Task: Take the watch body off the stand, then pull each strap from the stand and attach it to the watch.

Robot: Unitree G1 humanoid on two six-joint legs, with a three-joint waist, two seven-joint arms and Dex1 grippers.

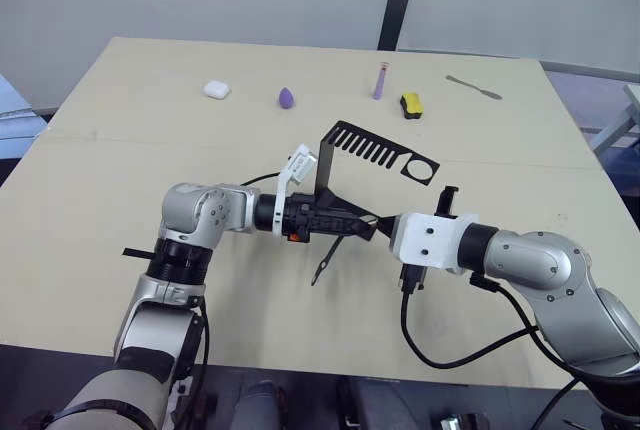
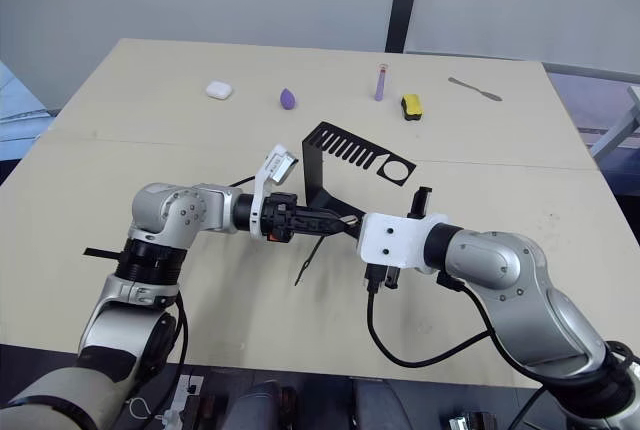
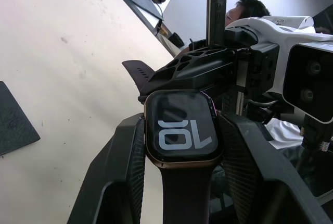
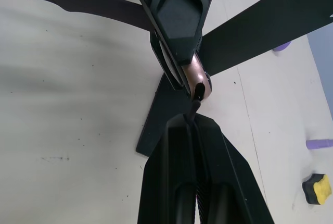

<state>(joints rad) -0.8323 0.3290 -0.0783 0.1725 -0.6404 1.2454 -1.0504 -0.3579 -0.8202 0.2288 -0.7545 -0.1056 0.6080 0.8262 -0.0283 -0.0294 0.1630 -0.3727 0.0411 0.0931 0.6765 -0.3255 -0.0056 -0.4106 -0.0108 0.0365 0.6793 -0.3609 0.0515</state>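
Note:
The watch body (image 3: 179, 127), dark screen with white digits and a bronze rim, sits clamped between my left gripper's fingers (image 3: 117, 172). One dark strap (image 1: 327, 260) is fixed to the body's wrist-side end and hangs down toward the table. My left gripper (image 1: 362, 226) and right gripper (image 1: 385, 227) meet tip to tip just in front of the black stand (image 1: 372, 151). The right gripper is shut on the second strap (image 4: 194, 110), seen edge-on, its end touching the watch body's bronze rim (image 4: 196, 78). I cannot tell whether that end is latched in.
Along the far side of the table lie a white earbud case (image 1: 216, 90), a purple egg shape (image 1: 287, 98), a purple tube (image 1: 379, 80), a yellow-and-black block (image 1: 410, 103) and a metal spatula (image 1: 473, 87). A person (image 3: 250, 8) is at the near side of the table.

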